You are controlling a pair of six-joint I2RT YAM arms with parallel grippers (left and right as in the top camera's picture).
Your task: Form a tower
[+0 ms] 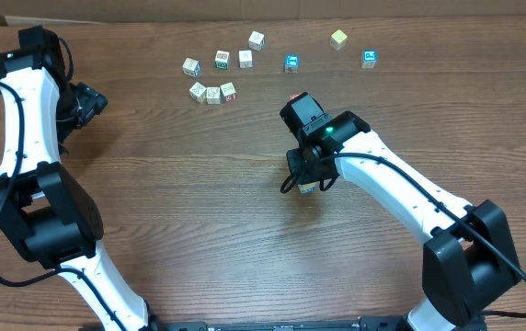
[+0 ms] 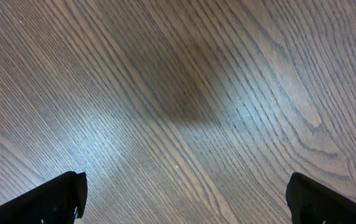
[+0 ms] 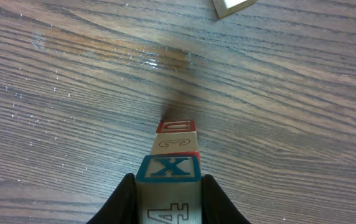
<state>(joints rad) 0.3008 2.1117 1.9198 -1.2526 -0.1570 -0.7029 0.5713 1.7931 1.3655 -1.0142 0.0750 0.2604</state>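
The tower (image 3: 177,140) is a slim column of alphabet cubes standing on the wooden table. In the right wrist view a blue-framed X cube (image 3: 168,169) is at its near end, with a cream cube (image 3: 177,142) and a red-edged cube (image 3: 177,126) beyond it. My right gripper (image 3: 168,193) is shut on the X cube, one black finger against each side. From overhead the right gripper (image 1: 307,179) covers most of the tower (image 1: 307,188). My left gripper (image 1: 84,103) hangs at the far left, away from all cubes. It stands open (image 2: 184,199) over bare wood.
Several loose cubes lie at the back of the table: a cluster (image 1: 213,92), a row (image 1: 222,60), two blue-faced ones (image 1: 291,62) (image 1: 369,59) and a yellowish one (image 1: 338,39). A loose cube's corner (image 3: 234,5) shows at the right wrist view's top edge.
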